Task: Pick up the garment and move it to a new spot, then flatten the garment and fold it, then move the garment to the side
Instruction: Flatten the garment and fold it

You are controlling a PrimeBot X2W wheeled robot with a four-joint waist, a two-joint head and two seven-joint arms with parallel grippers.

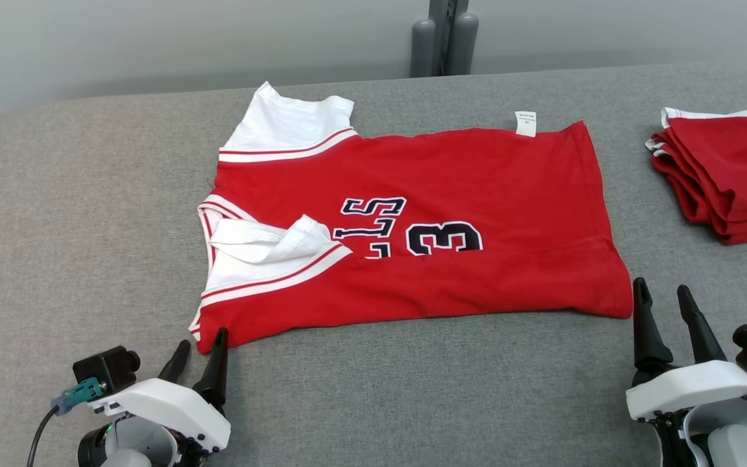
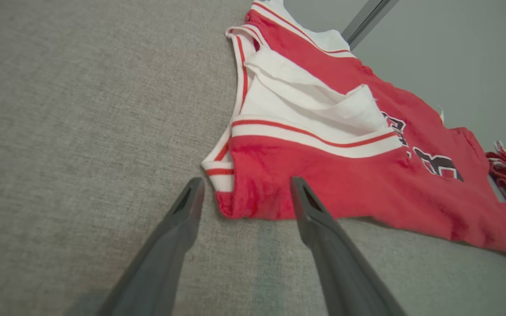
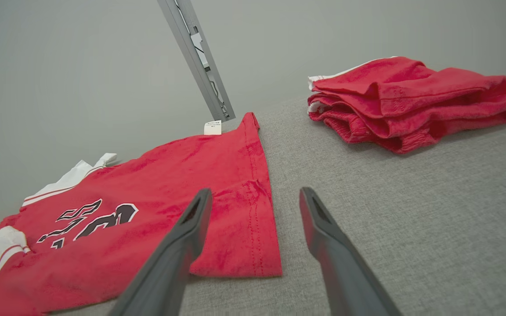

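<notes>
The jersey [image 1: 477, 188] is lying lengthwise across mid-frame; the left gripper [image 1: 203, 337], lower left, and right gripper [image 1: 660, 284], lower right, are hovering, jaws apart, each facing a near corner

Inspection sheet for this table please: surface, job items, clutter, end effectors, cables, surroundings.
Surface: grey fabric tabletop.
Job's things: red jersey spread flat, near edge folded over its number, neck toward robot's left.
Clutter: folded red garments stacked at the right.
End effectors: left end effector open at the jersey's near-left corner; right end effector open by its near-right corner; both empty.
Cables: black cable by left wrist camera.
Surroundings: pale wall, grey post.
</notes>
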